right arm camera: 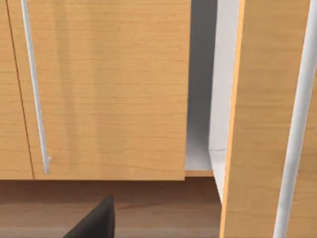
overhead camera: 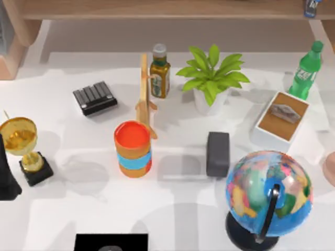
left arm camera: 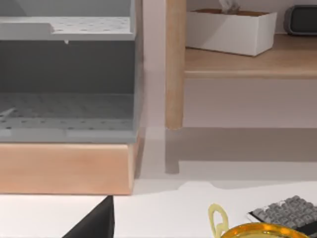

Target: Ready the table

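The wide white table fills most of the top view, crowded with objects. Left of centre stands an orange cylindrical cup with a blue band. Just behind it rises a slender upright wooden stand, and behind that a dark olive glass bottle with a grey cap. Right of the bottle sits a leafy green plant in a white pot. In the upper left of the frame lies a flat black ridged keypad. At the left edge a golden trophy cup on a black base stands upright, touching a dark arm part at the very edge. Near the centre lies a dark grey rectangular block, and in the lower right of the frame stands a colourful globe on a black stand. In the upper right, a white box with a brown top rests tilted beside a green plastic bottle. A black rectangle sits at the bottom edge.

The left wrist view faces a pale wooden shelf unit holding a grey perforated tray, with the trophy's golden rim low in the frame. The right wrist view faces wooden cabinet doors with grey handles.

Whether either gripper's jaws are open or closed cannot be told.
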`<action>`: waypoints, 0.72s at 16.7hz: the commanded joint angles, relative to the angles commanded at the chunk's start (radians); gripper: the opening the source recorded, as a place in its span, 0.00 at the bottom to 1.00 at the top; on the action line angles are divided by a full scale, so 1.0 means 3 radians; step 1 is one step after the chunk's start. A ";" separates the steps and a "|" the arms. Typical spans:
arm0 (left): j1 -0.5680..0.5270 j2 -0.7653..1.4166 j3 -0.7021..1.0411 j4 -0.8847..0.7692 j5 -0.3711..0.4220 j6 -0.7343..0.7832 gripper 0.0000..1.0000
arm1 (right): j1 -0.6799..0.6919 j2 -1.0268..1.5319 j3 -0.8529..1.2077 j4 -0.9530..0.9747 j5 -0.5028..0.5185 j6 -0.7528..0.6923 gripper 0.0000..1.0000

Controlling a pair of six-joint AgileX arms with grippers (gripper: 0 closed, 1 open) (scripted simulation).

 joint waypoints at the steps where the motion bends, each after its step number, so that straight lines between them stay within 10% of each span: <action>1: 0.0000 0.0000 0.0000 0.0000 0.0000 0.0000 1.00 | 0.0011 0.0006 0.0009 -0.0008 0.0006 0.0001 1.00; 10: 0.0000 0.0000 0.0000 0.0000 0.0000 0.0000 1.00 | 0.0209 0.0103 0.0250 -0.0163 0.0194 -0.0001 1.00; 12: 0.0000 0.0000 0.0000 0.0000 0.0000 0.0000 1.00 | 0.0209 0.0103 0.0250 -0.0163 0.0194 -0.0001 0.85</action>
